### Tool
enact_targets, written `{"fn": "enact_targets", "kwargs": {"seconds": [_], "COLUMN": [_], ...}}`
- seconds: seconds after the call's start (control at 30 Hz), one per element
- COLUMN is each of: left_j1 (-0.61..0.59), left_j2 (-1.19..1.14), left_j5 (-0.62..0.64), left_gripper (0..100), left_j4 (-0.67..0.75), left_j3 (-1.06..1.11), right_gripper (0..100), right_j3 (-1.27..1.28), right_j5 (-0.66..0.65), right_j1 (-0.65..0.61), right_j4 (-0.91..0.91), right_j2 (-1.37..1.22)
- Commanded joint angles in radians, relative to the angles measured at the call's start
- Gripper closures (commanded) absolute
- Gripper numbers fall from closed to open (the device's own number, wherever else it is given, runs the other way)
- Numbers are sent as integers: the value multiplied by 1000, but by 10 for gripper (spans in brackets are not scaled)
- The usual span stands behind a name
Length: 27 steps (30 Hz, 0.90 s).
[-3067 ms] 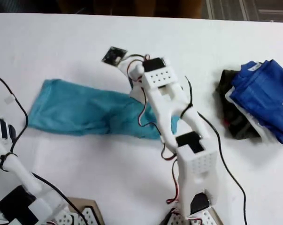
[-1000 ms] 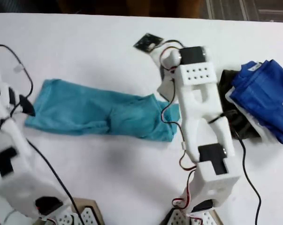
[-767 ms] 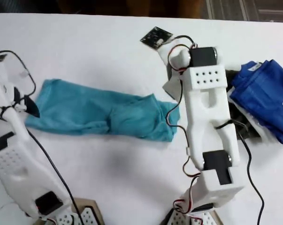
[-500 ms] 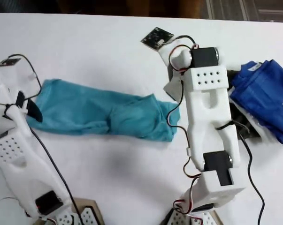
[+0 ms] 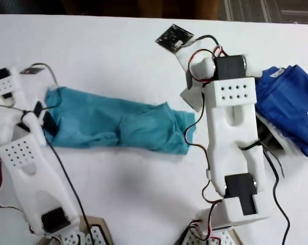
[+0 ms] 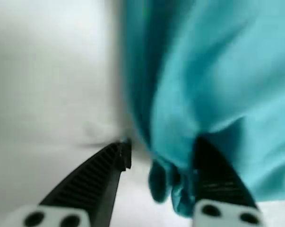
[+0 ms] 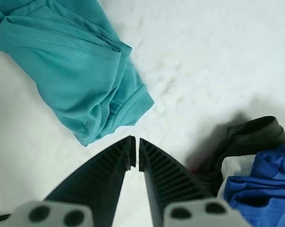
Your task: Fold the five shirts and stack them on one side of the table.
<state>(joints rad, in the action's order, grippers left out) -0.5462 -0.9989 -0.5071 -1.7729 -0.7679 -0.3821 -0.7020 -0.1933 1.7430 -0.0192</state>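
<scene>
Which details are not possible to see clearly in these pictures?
- Number of shirts in the stack: high view, the right arm covers part and the edge cuts it; right wrist view, the edge cuts it too.
- Whether the left gripper touches the teal shirt: left wrist view, blurred.

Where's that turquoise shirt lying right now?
From above, the turquoise shirt lies stretched across the middle of the table, one end at the left pincer, the folded pile beyond its other end.

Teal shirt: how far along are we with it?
Done: a folded stack, blue on top. In hand: left claw open astride one end of the teal shirt; right claw shut, empty. Left: fold that long strip shorter, then stack it.
</scene>
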Motion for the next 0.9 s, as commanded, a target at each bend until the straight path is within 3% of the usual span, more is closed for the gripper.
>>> {"fn": "enact_targets", "kwargs": {"seconds": [0.0,0.27,0.4,0.67,0.87], "left_j1": [68,37,94,489,807], "left_j2": [-5,3,103,388,437], "left_j5": [38,212,258,259,256], "left_gripper": [962,975,975,975,975], "left_j4": [-17,-18,-18,-17,-12], "left_j3": [27,-61,-131,-25,22], "right_gripper": [978,978,978,978,978], "right_j3": [-38,-38,-37,-37,-37], "right_j5": [11,11,11,11,9], "right_j1": [10,22,64,176,260], "right_j4": [15,10,10,10,12], "right_j2": [47,47,47,47,47]}}
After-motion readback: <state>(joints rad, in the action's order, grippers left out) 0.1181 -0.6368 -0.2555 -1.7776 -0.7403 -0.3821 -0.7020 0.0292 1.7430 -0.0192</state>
